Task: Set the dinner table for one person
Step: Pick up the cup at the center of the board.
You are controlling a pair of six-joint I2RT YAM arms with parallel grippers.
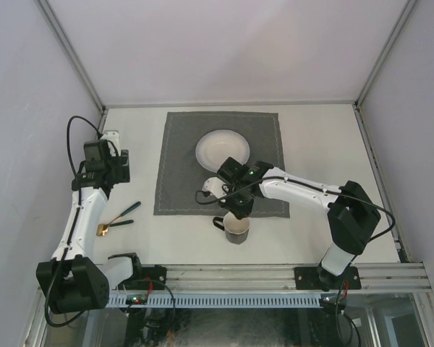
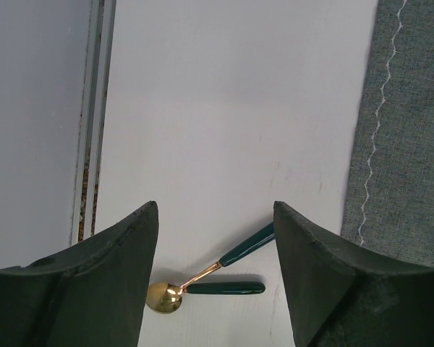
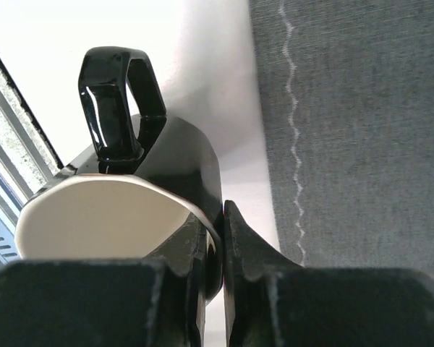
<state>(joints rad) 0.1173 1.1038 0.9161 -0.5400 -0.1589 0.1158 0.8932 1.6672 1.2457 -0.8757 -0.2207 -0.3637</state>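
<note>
Right wrist view: my right gripper (image 3: 218,225) pinches the mug (image 3: 181,159) by its rim so I can carry it; my left gripper (image 2: 213,210) hangs wide.

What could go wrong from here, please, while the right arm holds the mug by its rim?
1. The right jaws pinch only the thin rim of the mug, about a quarter turn round from its handle, so it could tilt or slip when moved.
2. The mug is beside the near edge of the mat; carried low, it might snag the cloth.
3. The left jaws hang open above the spoon and a green-handled utensil that lie close together; grasping one may knock the other.
</note>
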